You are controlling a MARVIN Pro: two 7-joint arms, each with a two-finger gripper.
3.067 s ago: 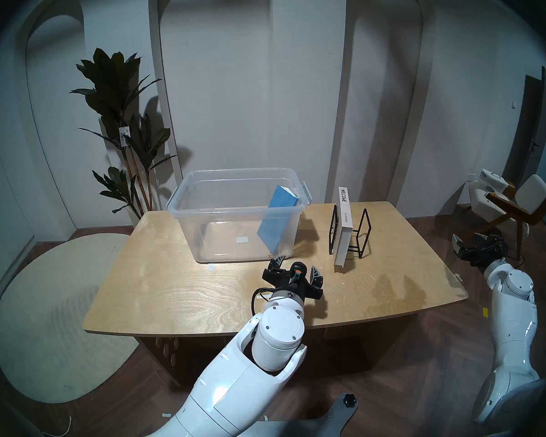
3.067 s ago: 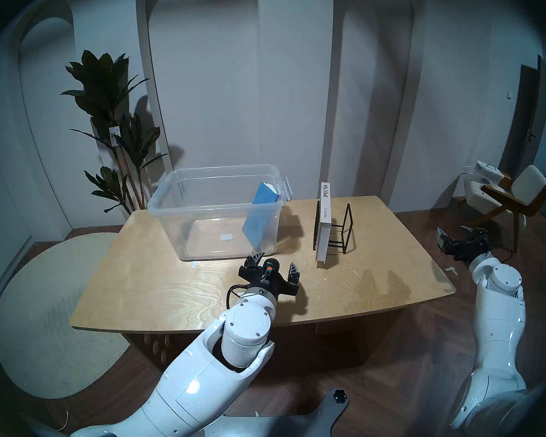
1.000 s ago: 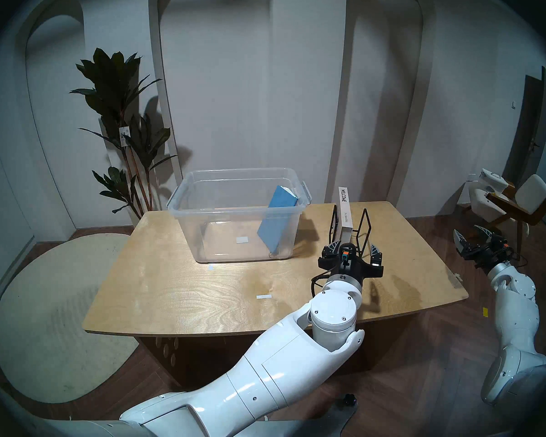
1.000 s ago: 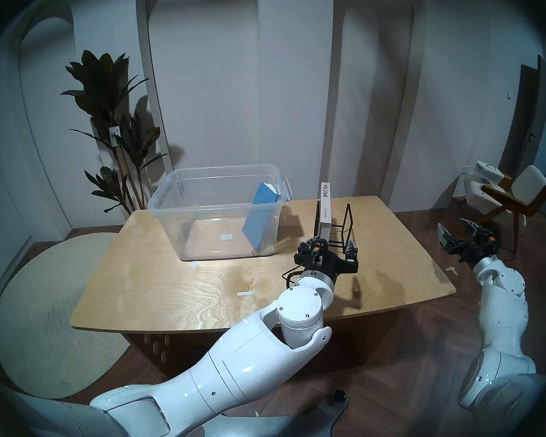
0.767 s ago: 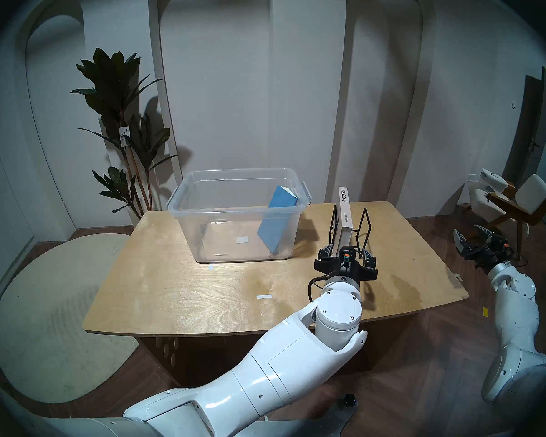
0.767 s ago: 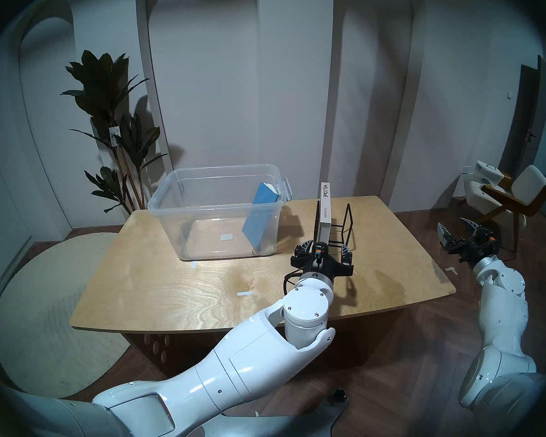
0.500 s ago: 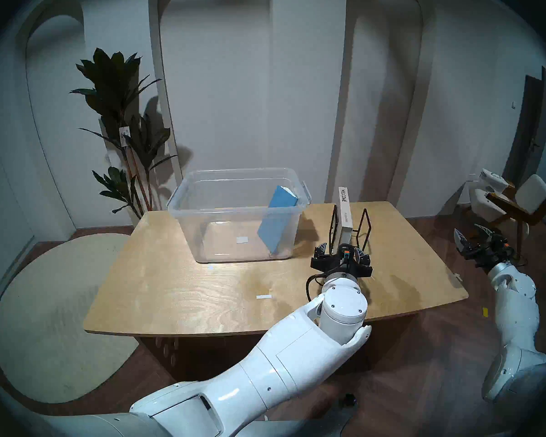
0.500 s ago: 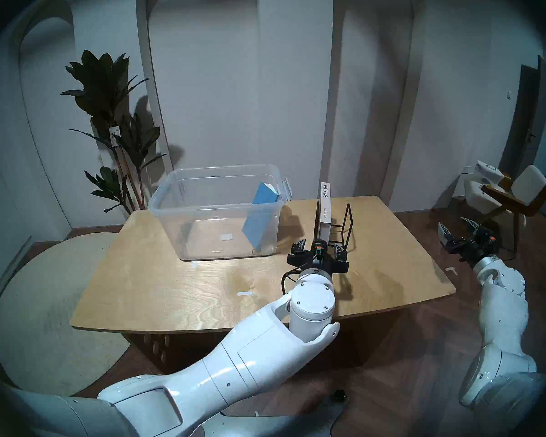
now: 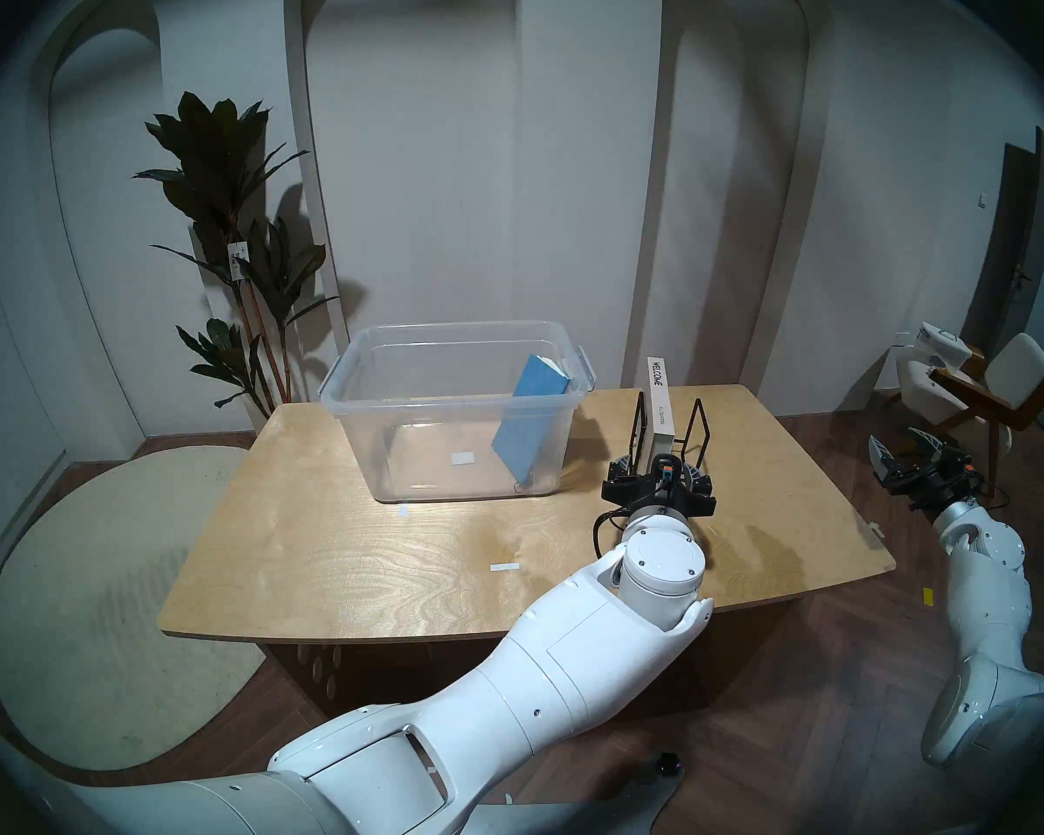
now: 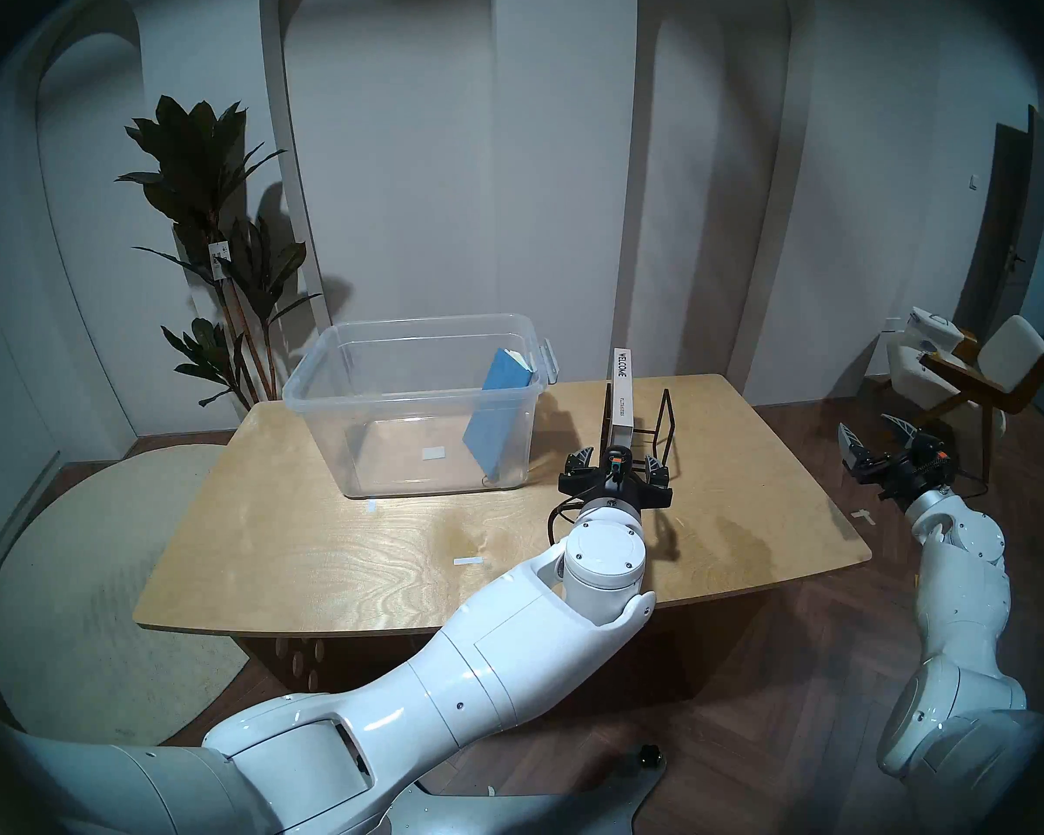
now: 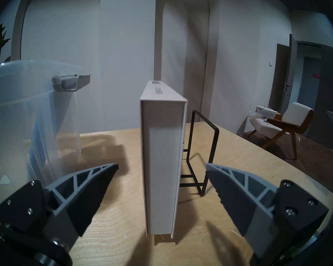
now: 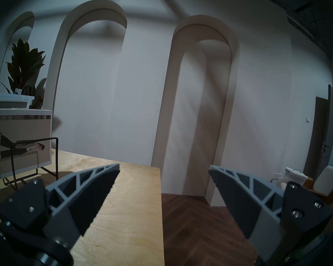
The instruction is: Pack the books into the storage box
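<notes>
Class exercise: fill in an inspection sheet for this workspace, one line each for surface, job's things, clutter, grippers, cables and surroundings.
Surface: wooden table, two small white tape strips on it.
Job's things: blue book leaning inside the clear storage box; white WELCOME book upright in the black wire rack.
Clutter: nothing seen.
Grippers: left gripper open, straddling the white book's end; right gripper open, off the table.
Cables: black cable looped at the left wrist.
Surroundings: plant, round rug, chair.
</notes>
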